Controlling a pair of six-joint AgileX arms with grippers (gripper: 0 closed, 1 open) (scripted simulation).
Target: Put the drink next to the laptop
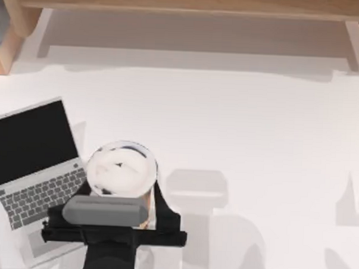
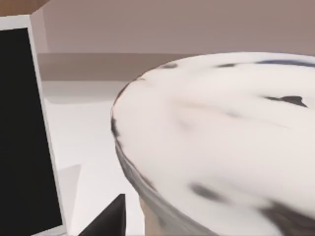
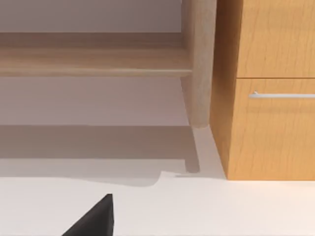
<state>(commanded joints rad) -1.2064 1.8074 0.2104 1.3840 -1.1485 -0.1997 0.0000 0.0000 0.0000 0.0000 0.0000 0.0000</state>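
Observation:
The drink (image 1: 121,169), a clear cup with a white round lid, is upright just to the right of the laptop (image 1: 29,158). My left gripper (image 1: 122,197) reaches in from the table's front edge and is shut on the drink below the lid. One black finger (image 1: 164,208) shows on the cup's right side. The left wrist view has the lid (image 2: 216,137) very close, and the laptop's black screen (image 2: 19,132) beside it. The open silver laptop has its grey keyboard (image 1: 39,197) towards the front. My right gripper (image 3: 157,231) is parked, open, facing the back of the table.
A wooden shelf (image 1: 191,4) runs along the back of the table. A wooden drawer cabinet (image 3: 270,88) with a metal handle stands beside a wooden post (image 3: 199,64). The white tabletop (image 1: 257,126) stretches right of the drink.

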